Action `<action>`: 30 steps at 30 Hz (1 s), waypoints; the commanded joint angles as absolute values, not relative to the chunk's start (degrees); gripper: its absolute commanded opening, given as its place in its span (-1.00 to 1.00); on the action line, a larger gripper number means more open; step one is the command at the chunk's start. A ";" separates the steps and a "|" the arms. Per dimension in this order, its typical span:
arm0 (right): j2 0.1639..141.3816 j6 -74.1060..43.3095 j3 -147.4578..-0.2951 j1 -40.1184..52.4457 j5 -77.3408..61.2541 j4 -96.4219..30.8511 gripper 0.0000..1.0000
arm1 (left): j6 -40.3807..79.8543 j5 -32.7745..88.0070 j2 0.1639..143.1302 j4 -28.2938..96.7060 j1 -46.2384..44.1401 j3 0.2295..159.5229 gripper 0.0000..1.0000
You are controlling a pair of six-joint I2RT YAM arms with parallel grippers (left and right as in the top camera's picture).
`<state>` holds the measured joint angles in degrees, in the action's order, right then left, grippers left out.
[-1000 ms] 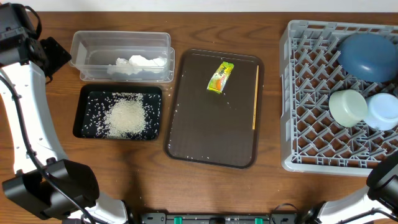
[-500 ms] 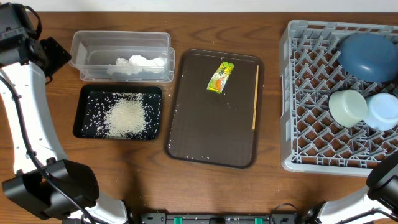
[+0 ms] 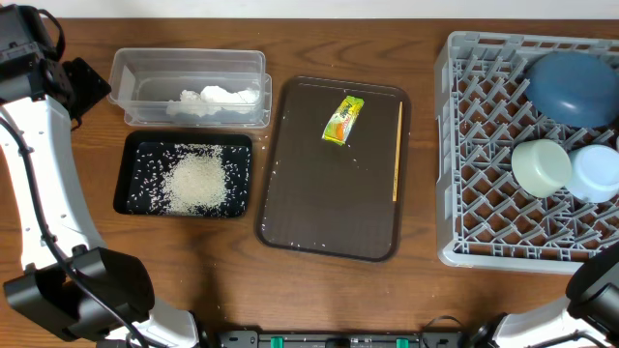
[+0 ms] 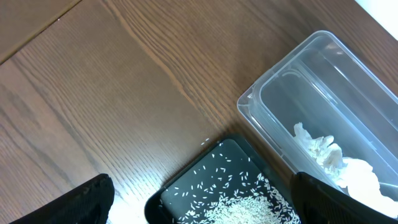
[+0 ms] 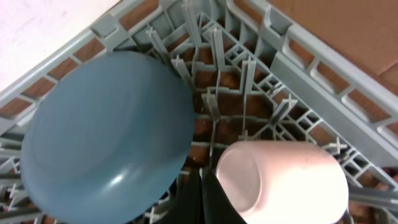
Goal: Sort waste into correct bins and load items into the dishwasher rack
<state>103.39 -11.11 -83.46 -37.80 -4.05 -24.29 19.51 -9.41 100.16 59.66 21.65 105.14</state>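
Observation:
White rice (image 3: 198,182) lies heaped in the black tray (image 3: 131,198). A crumpled tissue (image 3: 215,98) sits in the clear tub (image 3: 145,60). On the brown serving tray rest the yellow-green wrapper (image 3: 342,119) and the wooden stick (image 3: 397,150). The grey rack (image 3: 484,145) holds the dark blue plate (image 3: 573,87), mint bowl (image 3: 542,166) and light blue bowl (image 3: 595,172). My left gripper (image 4: 205,208) hangs open above the black tray's corner (image 4: 180,193), beside the tub (image 4: 323,74). My right gripper (image 5: 201,177) is shut on nothing, between the plate (image 5: 106,137) and the pinkish cup (image 5: 286,180) lying on its side.
The brown serving tray (image 3: 319,213) lies mid-table between the bins and the rack, with a few stray rice grains on it. My left arm (image 3: 44,174) runs down the table's left edge. The rack's wall (image 5: 323,68) rises just beyond the cup.
In the overhead view the right arm's visible part at the lower right corner has slipped slightly lower. Nothing else has moved.

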 commanded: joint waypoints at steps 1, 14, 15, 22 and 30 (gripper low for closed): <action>106.83 -10.68 -83.46 -37.80 -2.22 -24.01 -0.97 | 19.62 -10.11 99.98 59.77 21.85 105.32 0.85; 107.87 -10.68 -83.46 -38.20 9.32 -28.69 -0.98 | 19.62 -10.09 99.98 59.77 21.85 105.32 0.86; 107.74 -10.68 -83.46 -38.20 10.87 -29.34 -0.98 | 19.62 -10.09 99.98 59.77 21.85 105.32 0.85; 105.91 -10.68 -83.46 -38.24 16.86 -32.03 -0.98 | 19.62 -10.09 99.98 59.77 21.85 105.32 0.85; 101.95 -12.40 -83.46 -38.17 18.63 -33.26 -0.98 | 19.62 -10.09 99.98 59.77 21.85 105.32 0.85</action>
<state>105.82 -11.18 -83.46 -38.02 16.51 -33.12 19.51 -9.41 100.16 59.64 21.65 105.14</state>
